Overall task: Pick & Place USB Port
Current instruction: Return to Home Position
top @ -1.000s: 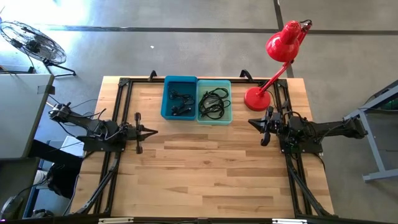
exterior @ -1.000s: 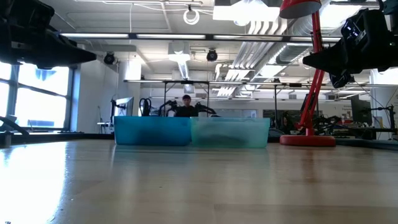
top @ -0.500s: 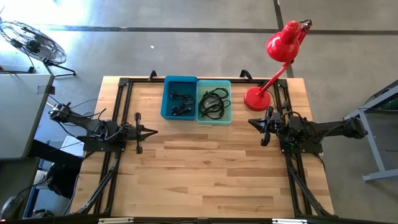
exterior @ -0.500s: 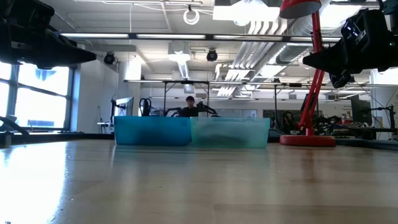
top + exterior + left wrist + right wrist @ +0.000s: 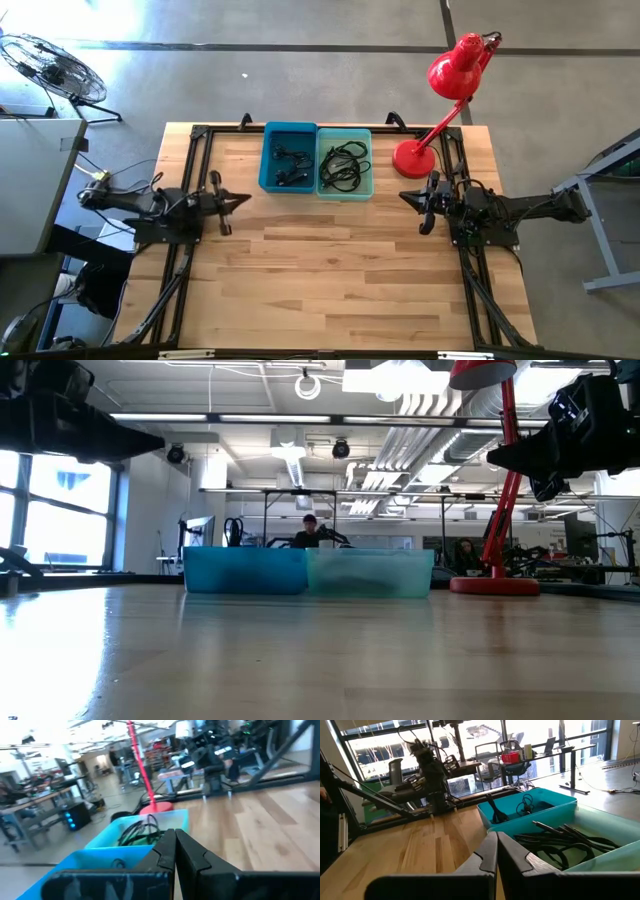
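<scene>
Lying in the green bin [image 5: 371, 172], cables [image 5: 343, 166] look light, floppy, best pinched mid-loop; left tool [image 5: 244, 200] and right tool [image 5: 404, 196] sit pressed together, empty.

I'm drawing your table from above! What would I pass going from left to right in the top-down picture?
First the fan, then left hand → blue bin → green bin → red lamp.
</scene>
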Motion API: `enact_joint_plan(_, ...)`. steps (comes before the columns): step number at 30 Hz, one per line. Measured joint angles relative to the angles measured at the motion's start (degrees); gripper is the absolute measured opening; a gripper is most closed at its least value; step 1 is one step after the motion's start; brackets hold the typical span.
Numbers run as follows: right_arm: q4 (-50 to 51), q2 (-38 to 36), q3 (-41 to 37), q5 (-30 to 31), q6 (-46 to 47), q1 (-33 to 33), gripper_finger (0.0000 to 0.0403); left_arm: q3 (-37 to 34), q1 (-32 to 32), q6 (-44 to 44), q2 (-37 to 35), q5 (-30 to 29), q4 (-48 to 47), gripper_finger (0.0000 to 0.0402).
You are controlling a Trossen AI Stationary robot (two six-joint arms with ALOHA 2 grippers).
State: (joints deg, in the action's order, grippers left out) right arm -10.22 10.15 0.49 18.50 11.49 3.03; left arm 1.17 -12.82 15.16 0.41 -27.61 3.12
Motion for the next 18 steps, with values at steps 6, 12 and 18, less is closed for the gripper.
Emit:
enact_joint_plan(6, 0.1, 0.0, 0.0, 0.0, 0.0, 0.0, 0.0000, 0.0, 4.6, 0.0, 0.0, 0.3, -0.2, 0.0000)
enact_joint_plan(12, 0.1, 0.0, 0.0, 0.0, 0.0, 0.0, 0.0000, 0.0, 7.3, 0.0, 0.0, 0.0, -0.2, 0.0000)
enact_joint_plan(18, 0.1, 0.0, 0.0, 0.0, 0.0, 0.0, 0.0000, 0.0, 7.2, 0.0, 0.0, 0.0, -0.2, 0.0000)
